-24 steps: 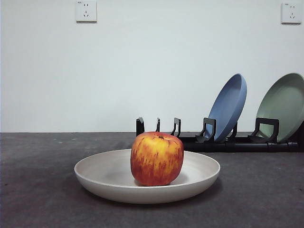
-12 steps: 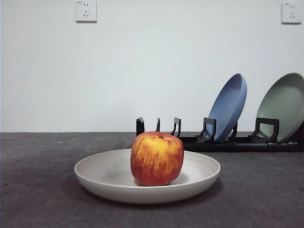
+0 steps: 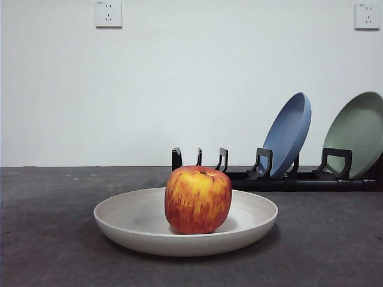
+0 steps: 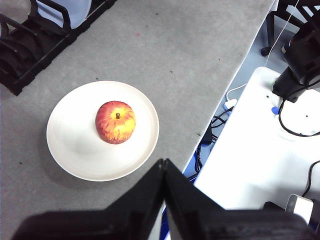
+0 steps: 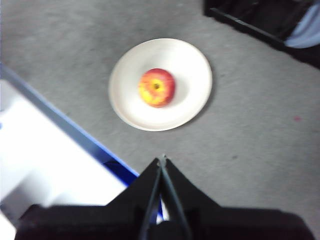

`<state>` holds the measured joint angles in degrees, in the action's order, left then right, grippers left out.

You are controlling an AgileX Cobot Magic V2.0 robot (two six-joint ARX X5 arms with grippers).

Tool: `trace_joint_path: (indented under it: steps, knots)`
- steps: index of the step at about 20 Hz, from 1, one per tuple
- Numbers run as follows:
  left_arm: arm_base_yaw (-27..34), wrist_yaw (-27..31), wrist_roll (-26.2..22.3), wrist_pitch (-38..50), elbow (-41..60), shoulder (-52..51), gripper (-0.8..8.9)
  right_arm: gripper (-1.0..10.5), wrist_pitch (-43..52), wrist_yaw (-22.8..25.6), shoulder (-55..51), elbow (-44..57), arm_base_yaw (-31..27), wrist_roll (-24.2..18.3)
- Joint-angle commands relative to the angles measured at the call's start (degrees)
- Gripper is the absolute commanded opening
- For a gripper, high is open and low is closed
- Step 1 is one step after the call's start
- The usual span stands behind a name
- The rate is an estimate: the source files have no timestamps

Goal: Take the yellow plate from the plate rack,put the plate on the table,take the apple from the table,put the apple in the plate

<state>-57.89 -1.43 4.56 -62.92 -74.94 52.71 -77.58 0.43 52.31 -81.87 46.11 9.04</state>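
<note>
- The apple [image 3: 198, 200] sits upright inside the yellow plate [image 3: 137, 230], a bit off the middle, stem dimple facing up. Nothing is touching it.
- The plate lies flat on the tabletop [image 3: 48, 239], out in front of the plate rack [image 3: 263, 178] and well apart from it.
- So as far as I can judge, the whole job looks done: plate out of the rack and on the tabletop, apple in the plate. I don't see any step left.
- Left claw [image 4: 163, 167] hangs high above the near edge of the tabletop, jaws pressed together, holding nothing.
- Right claw [image 5: 162, 162] is the same story, up high and off to the side of the plate, jaws pressed together and empty. That view is a bit blurry.
- Around it: a blue plate [image 3: 288, 134] and a pale green plate [image 3: 356, 133] lean in the rack's slots, with the slots toward the near end bare.
- Two wall sockets [image 3: 108, 14] up on the white wall behind.
- Nothing stands in the way around the plate that I can see.
</note>
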Motion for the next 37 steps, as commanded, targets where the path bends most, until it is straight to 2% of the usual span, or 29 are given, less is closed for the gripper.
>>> trace_joint_path:
  steps: [1,7,12,14,16,17,18,20,22,24,29,33,37]
  knots:
    - [-0.13,-0.02,0.17,0.42,0.00,-0.04,-0.03,0.0,-1.33,2.27,0.26,0.13,0.07,-0.09]
    - [-0.07,0.11,0.15,2.51,0.00,-0.04,-0.03,0.0,-1.31,7.45,0.42,0.13,0.07,-0.09]
    - [-0.07,0.33,-2.47,3.04,-0.17,-0.04,-0.03,0.0,-1.31,8.20,0.42,0.13,0.07,-0.09]
    - [-0.04,6.49,-2.97,6.80,-0.17,-0.07,-0.03,0.0,-1.31,8.20,0.42,0.13,0.07,-0.09]
    - [0.61,14.69,-7.04,13.38,-0.15,-0.31,-0.03,0.0,-1.31,8.20,0.42,0.13,0.07,-0.09]
    - [2.45,17.88,-10.54,17.07,-0.15,-0.87,-0.03,0.0,-1.31,8.17,0.44,0.13,0.07,-0.09]
    - [5.20,17.88,-14.38,21.11,-0.11,-0.87,-0.03,0.0,-1.31,8.17,0.44,0.13,0.07,-0.09]
    - [12.98,11.80,-19.85,28.59,0.52,-1.49,-0.03,0.0,-1.31,8.20,0.44,0.13,0.07,-0.09]
    - [22.40,2.16,-21.66,33.48,2.03,-2.80,-0.03,0.0,-1.31,8.20,0.44,0.13,0.07,-0.09]
    - [31.10,-3.41,-21.79,37.09,4.79,-4.68,-0.03,0.0,-1.31,8.20,0.59,0.13,0.07,-0.09]
    - [47.19,-3.52,-21.14,44.48,20.37,-15.56,-0.03,0.0,-1.31,8.20,0.79,0.13,0.07,-0.09]
    - [54.03,-3.50,-19.02,53.24,38.58,-27.45,-0.03,0.0,-1.31,8.20,0.79,0.13,0.07,-0.09]
    - [56.74,-3.48,-14.10,60.26,55.71,-37.42,-0.03,0.0,-1.31,8.20,0.96,0.13,0.07,-0.09]
